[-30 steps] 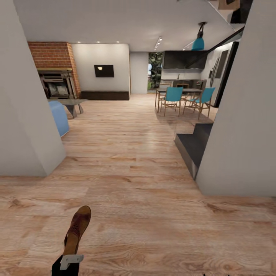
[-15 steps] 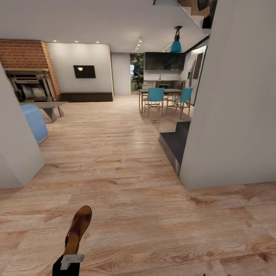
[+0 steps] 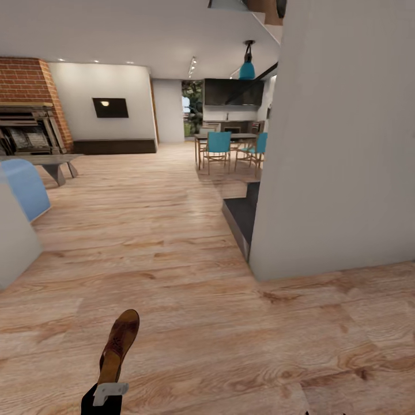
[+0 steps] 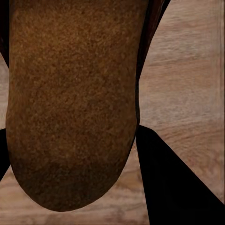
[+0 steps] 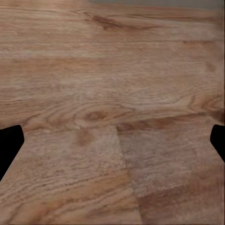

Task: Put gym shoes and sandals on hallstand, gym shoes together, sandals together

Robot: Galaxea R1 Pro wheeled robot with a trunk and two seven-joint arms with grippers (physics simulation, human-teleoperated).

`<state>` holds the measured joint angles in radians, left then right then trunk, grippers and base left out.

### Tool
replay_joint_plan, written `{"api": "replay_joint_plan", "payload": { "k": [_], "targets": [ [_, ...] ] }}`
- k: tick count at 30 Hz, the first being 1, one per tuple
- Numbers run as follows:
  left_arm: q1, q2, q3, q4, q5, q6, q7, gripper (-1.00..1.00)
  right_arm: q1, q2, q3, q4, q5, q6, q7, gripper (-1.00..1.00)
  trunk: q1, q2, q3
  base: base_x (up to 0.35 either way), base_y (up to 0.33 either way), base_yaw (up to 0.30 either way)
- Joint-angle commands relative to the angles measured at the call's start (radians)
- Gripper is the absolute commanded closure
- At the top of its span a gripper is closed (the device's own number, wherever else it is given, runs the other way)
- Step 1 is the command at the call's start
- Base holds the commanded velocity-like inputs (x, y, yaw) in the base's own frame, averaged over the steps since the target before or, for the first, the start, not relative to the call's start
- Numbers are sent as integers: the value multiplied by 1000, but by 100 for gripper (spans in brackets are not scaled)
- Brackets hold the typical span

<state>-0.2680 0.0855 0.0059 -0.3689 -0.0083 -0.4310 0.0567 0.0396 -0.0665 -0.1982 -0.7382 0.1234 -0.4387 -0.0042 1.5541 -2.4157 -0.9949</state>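
Our left claw (image 3: 106,392) is clenched on a brown sandal (image 3: 118,346), sole facing the wrist cam, above the corridor floor (image 3: 230,346). Right claw (image 5: 112,150) fingertips spread wide, nothing held.

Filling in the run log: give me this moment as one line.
left hand: shut on sandal | right hand: open, over corridor floor | hallstand: unseen | phase: in transit

sandal (image 3: 118,346): brown leather, one visible | pose: lifted above the floor, toe pointing far and slightly right | place: near left | corridor floor (image 3: 230,346): light brown wood-grain planks with knots
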Motion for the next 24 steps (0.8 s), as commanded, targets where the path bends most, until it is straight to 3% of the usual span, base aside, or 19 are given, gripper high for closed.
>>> {"api": "replay_joint_plan", "payload": {
  "k": [1,24],
  "targets": [
    [0,0,1,0,-4,-3,3,100,0,1,-3,0,10,-2,0,-100,0,0,-1,0,-271,-167],
    [0,-1,2,1,-4,-2,3,100,0,1,-3,-1,10,-2,0,-100,0,0,-1,0,-272,-261]
  ]
}}
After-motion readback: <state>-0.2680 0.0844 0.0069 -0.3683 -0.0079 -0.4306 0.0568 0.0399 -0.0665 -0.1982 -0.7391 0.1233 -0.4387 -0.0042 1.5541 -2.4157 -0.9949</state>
